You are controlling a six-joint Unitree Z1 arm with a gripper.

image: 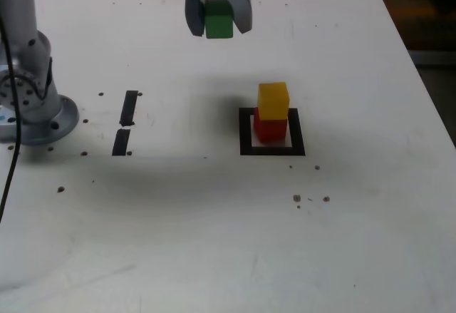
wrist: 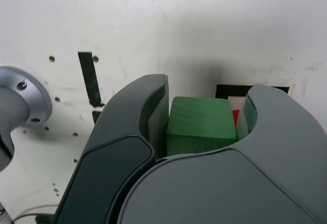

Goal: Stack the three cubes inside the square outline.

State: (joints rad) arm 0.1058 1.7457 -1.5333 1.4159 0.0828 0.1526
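Two of three stacked, by the look of it. Red cube [image: 271,129] sits inside the square outline [image: 246,133], yellow cube [image: 273,101] on top of it. Yellow looks slightly off square with red in the exterior view; can't tell by how much.

Green cube [image: 219,21] is the one left. It's up in the air, clamped between the jaws of the tool [image: 219,19], with the stack lower down and toward the exterior view's right. No contact with the stack.

Remaining, my read: carry green over yellow, line it up, lower, let go, back off clean. Main risk is a low approach or an off-centre release knocking yellow off red. The two tape strips [image: 129,108] on the desk [image: 178,227] don't matter here.
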